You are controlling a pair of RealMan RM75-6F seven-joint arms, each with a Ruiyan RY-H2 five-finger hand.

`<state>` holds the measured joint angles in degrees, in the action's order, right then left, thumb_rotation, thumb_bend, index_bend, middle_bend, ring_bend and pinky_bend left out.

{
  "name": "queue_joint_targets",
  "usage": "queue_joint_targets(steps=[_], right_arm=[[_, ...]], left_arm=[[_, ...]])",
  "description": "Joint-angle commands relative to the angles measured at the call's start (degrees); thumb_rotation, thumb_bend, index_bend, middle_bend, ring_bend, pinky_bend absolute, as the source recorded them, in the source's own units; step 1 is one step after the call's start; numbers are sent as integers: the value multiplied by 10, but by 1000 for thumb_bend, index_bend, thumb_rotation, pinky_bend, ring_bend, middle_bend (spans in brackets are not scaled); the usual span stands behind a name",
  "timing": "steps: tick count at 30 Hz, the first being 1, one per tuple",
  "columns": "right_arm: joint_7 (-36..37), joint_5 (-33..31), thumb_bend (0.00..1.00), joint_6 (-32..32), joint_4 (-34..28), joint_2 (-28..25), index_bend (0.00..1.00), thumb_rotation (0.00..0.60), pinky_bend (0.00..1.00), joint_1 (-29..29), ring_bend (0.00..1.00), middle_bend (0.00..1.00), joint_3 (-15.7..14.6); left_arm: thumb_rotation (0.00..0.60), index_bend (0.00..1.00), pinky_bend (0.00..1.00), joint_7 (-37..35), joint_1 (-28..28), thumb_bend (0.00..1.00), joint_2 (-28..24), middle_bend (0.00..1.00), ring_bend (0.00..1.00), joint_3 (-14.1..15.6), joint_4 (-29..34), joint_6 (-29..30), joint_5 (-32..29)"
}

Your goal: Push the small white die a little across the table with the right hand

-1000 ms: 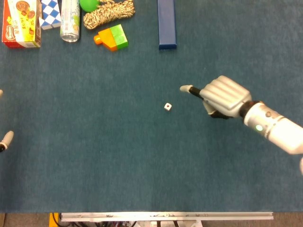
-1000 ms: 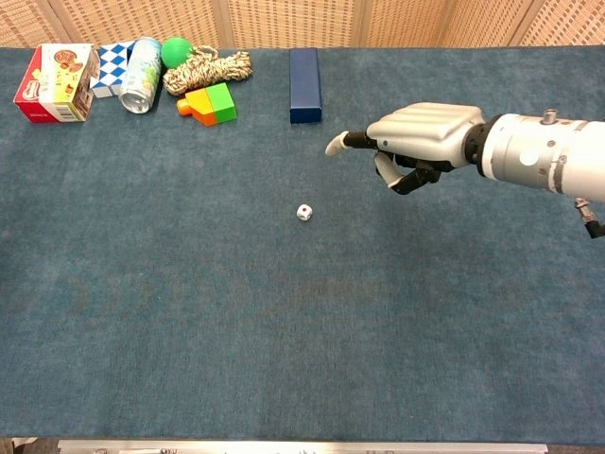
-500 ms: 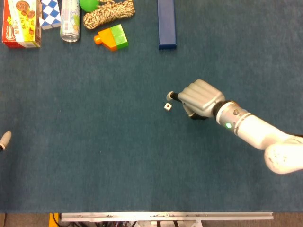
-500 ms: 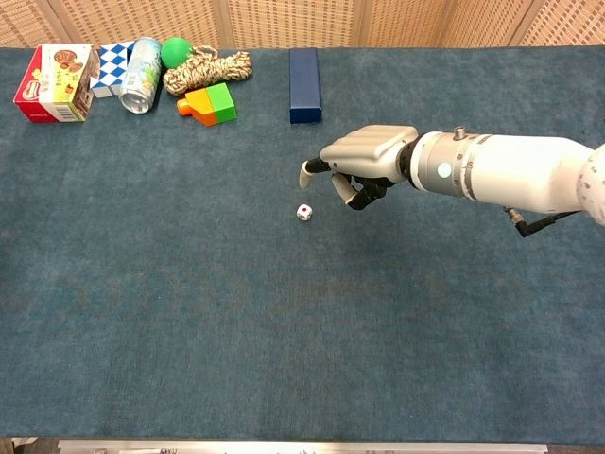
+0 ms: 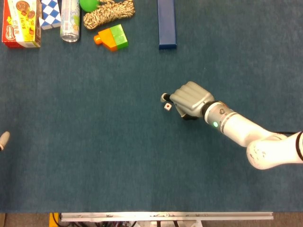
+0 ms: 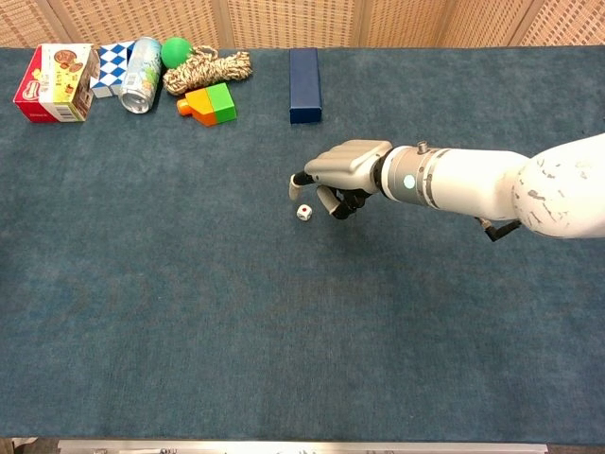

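Observation:
The small white die (image 5: 167, 107) (image 6: 303, 213) lies on the blue cloth near the table's middle. My right hand (image 5: 189, 99) (image 6: 342, 169) hovers just right of it, knuckles up, most fingers curled under. One finger sticks out to the left, its tip (image 5: 164, 98) (image 6: 293, 190) just behind the die and very close to it; contact cannot be told. The hand holds nothing. Of my left hand only a fingertip (image 5: 3, 140) shows at the left edge of the head view.
A long dark blue box (image 5: 166, 23) (image 6: 304, 72) lies beyond the die. At the far left stand an orange and green block (image 5: 112, 37), a rope bundle (image 5: 108, 13), a green ball (image 6: 174, 51), a can (image 5: 70, 20), a checkered box (image 6: 112, 59) and a snack box (image 5: 20, 23).
My right hand has moved left and slightly nearer the die, its outstretched fingertip now right at the die. The die stays in place. The left fingertip slipped further off the left edge.

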<state>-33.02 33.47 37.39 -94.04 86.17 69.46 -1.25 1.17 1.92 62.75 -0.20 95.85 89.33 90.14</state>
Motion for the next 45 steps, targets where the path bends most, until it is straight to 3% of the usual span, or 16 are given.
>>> queue_joint_targets(steps=[1, 15, 30, 36, 45], right_arm=[[2, -4, 1000, -1, 6, 7, 217, 600, 1000, 5, 1000, 1000, -5], [8, -14, 1000, 8, 18, 20, 217, 600, 1000, 20, 1000, 1000, -29], [24, 34, 1000, 37, -49, -29, 217, 600, 1000, -6, 1000, 1000, -58], [36, 60, 1000, 50, -69, -44, 217, 600, 1000, -19, 1000, 1000, -54], [36, 53, 1000, 38, -42, -27, 217, 600, 1000, -17, 1000, 1000, -51]], left_arm=[[600, 139, 98, 0, 0, 220, 0, 145, 166, 0, -1, 0, -1], [600, 139, 98, -6, -5, 220, 1, 144, 166, -1, -8, 4, -4], [600, 139, 98, -6, -4, 220, 4, 145, 166, -3, -10, 2, -5], [600, 139, 98, -4, -4, 220, 4, 145, 166, -3, -8, 3, -3], [600, 139, 98, -3, -5, 220, 3, 145, 166, -3, -7, 3, -5]])
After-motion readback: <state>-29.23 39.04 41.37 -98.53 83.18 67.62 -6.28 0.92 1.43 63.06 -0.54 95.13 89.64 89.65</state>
